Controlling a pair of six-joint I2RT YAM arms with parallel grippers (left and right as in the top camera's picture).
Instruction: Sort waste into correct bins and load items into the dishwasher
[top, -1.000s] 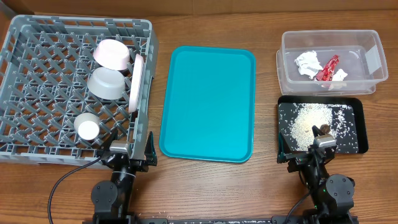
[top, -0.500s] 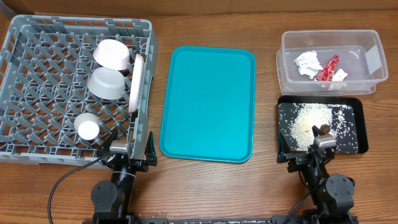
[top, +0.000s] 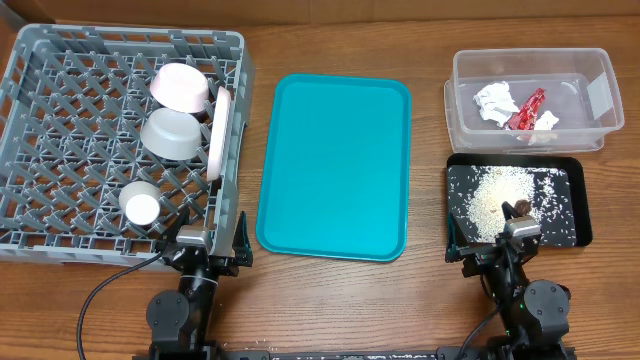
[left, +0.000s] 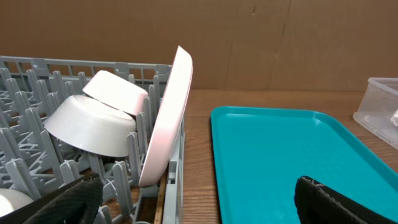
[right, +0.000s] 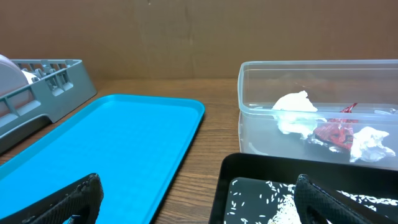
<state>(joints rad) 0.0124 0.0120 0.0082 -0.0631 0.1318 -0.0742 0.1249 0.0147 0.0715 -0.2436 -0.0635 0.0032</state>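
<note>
The grey dish rack (top: 60, 120) holds a white plate (top: 218, 135) on edge, two white bowls and a white cup (top: 140, 206). The clear tub (top: 452, 100) holds white tissue (top: 496, 101) and a red wrapper (top: 527, 108). The black tray (top: 575, 215) holds rice grains (top: 495, 195) and a brown lump (top: 520, 208). My left gripper (top: 207, 245) is open and empty by the rack's front right corner. My right gripper (top: 497, 245) is open and empty at the black tray's front edge. No wooden stick shows.
A bare teal serving tray (top: 335, 165) lies between the rack and the bins. It also shows in the left wrist view (left: 280, 155) and the right wrist view (right: 106, 149). Both arm bases stand at the table's front edge.
</note>
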